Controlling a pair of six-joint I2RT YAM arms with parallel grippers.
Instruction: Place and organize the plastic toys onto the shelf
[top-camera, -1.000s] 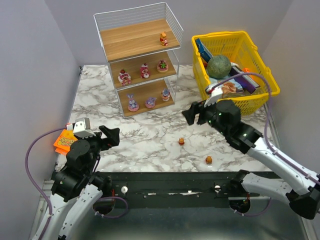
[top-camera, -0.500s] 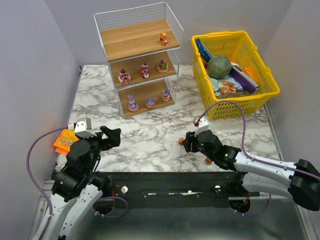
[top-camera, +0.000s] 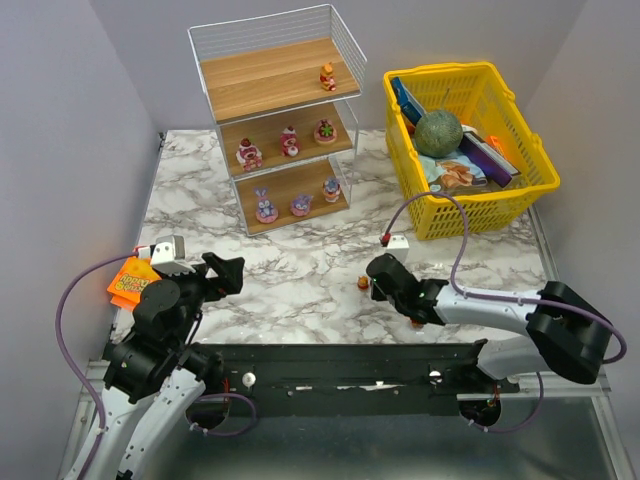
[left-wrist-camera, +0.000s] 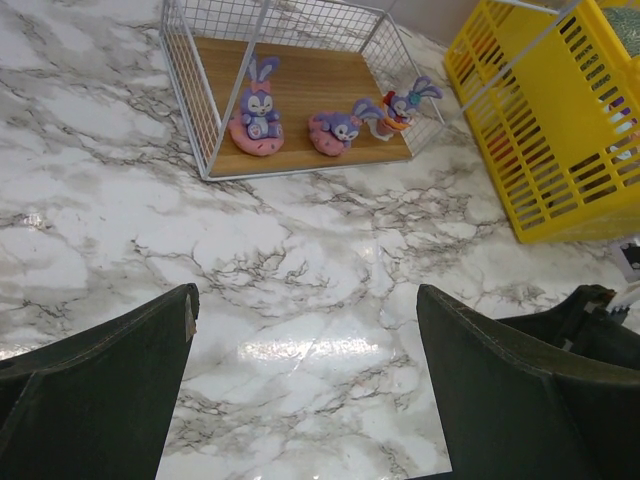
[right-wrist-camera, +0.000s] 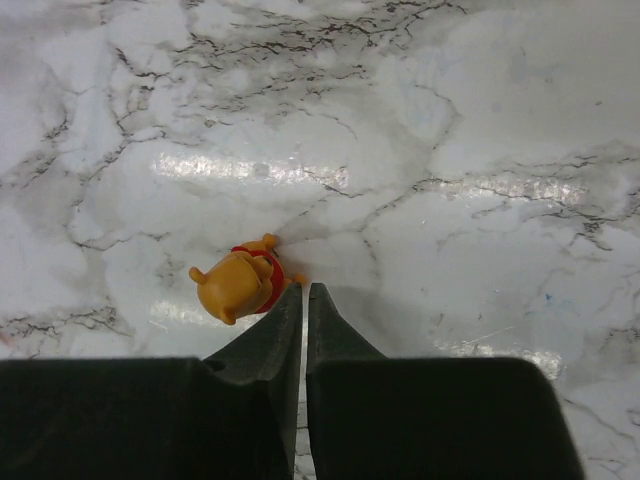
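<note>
A yellow bear toy in a red shirt (right-wrist-camera: 235, 285) lies on the marble, touching the outer side of my right gripper's left finger. The right gripper (right-wrist-camera: 304, 290) is shut with only a thin slit between its tips and nothing in it. From above, that gripper (top-camera: 372, 280) is low on the table beside the toy (top-camera: 363, 283). Another orange toy (top-camera: 416, 322) peeks out by the right arm. The shelf (top-camera: 275, 75) holds one orange toy (top-camera: 327, 77) on top, three red-pink ones (top-camera: 289, 142) in the middle and three purple ones (left-wrist-camera: 335, 128) at the bottom. My left gripper (left-wrist-camera: 305, 295) hovers open and empty.
A yellow lattice basket (top-camera: 520, 195) with a green ball (top-camera: 438, 131) and other items stands at the right. An orange packet (top-camera: 128, 283) lies at the table's left edge next to the left arm. A small white camera sits on my right wrist.
The right arm has swung down and toward the near left, from in front of the basket to the table by the bear toy. Its jaws have closed beside the toy. The left arm is still.
</note>
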